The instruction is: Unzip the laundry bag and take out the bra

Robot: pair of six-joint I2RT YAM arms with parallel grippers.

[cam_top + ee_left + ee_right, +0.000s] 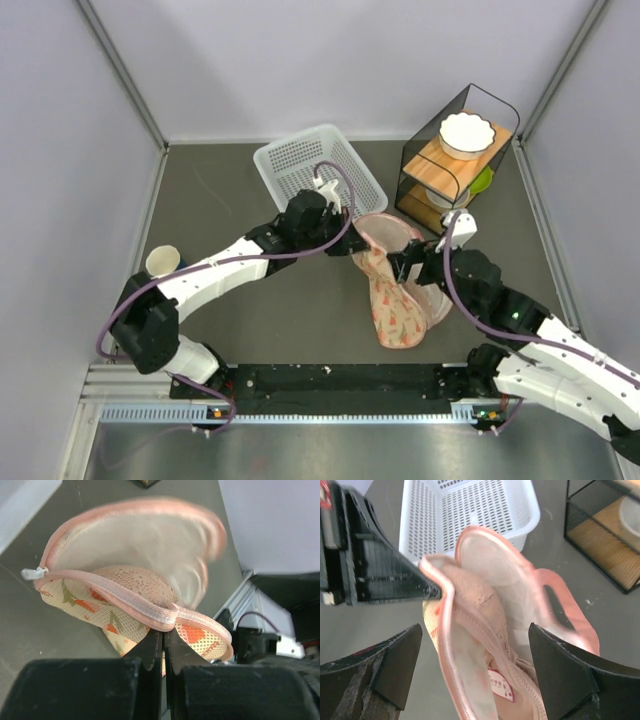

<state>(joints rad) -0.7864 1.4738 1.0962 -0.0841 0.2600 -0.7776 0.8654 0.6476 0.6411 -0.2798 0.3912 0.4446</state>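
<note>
We find the left gripper (162, 635) clamped on the pink rim of the laundry bag (397, 300), bag unzipped, held up over the table (260, 310) near the basket (318, 165), bra (482, 605) inside it, right gripper (475, 630) gaping, straddling the bag

Robot lab cell — grey panel walls (60, 100), aluminium rail (330, 413).

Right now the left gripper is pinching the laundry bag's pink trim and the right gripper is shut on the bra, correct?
No. The left gripper does pinch the trim of the laundry bag, but the right gripper is open, straddling the bag, the bra ungripped. The right wrist view shows it.
</note>
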